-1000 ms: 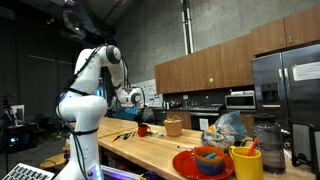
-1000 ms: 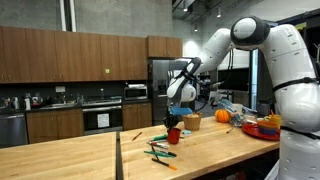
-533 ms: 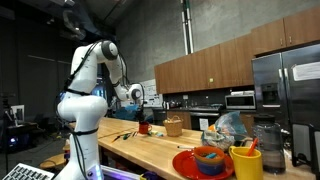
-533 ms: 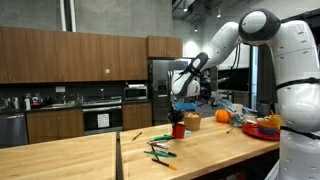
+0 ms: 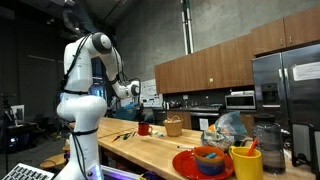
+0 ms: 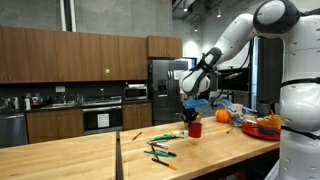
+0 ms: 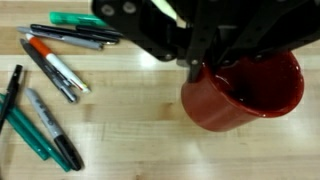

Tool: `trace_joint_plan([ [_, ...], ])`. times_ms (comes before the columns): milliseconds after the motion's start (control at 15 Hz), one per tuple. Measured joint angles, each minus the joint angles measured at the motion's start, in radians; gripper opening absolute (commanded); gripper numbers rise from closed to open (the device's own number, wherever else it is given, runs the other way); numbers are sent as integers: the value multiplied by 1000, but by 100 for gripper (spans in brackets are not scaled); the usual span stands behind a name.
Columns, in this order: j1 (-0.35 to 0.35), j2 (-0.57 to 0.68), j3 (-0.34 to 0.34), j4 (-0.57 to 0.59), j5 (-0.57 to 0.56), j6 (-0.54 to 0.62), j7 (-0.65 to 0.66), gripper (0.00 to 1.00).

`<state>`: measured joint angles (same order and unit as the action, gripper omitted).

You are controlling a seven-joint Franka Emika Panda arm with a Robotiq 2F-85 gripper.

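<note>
A red cup [image 7: 245,95] fills the right of the wrist view, and my gripper [image 7: 200,62] comes down from the top with its dark fingers shut over the cup's near rim. In an exterior view the gripper [image 6: 193,118] hangs from the outstretched arm with the red cup [image 6: 196,129] right under it, low over the wooden counter [image 6: 80,155]. The cup's base is clear of the wood. Several markers [image 7: 50,65] lie scattered on the wood to the left of the cup, apart from it.
The loose markers [image 6: 160,150] lie to the left of the cup. An orange object [image 6: 222,115] stands just beyond it. A small basket [image 5: 173,126] stands near the cup; a red plate with a bowl [image 5: 205,160] and a yellow cup [image 5: 245,160] crowd the counter's end.
The arm has drawn back and carried the gripper with the red cup sideways along the counter, away from the markers and toward the orange object. The jaws stayed shut.
</note>
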<state>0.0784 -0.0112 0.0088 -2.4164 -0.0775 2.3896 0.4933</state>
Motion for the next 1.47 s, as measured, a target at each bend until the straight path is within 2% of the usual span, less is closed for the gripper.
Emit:
trace_joint_plan([
  [333, -53, -22, -3, -95, -32, 2, 150, 3],
  [400, -61, -22, -4, -105, -47, 2, 185, 34],
  [533, -76, -21, -5, -118, -72, 2, 247, 38],
  [733, -81, -21, -5, -121, -77, 4, 298, 58],
  [1133, -78, -41, 4, -63, -71, 23, 297, 98],
  [1267, -80, -46, 3, -34, -66, 23, 284, 100],
  [1333, -80, -47, 2, -20, -48, 23, 267, 93],
  [1400, -80, -47, 2, -13, -44, 22, 262, 99],
  [1467, -80, -46, 2, -14, -45, 22, 262, 100],
])
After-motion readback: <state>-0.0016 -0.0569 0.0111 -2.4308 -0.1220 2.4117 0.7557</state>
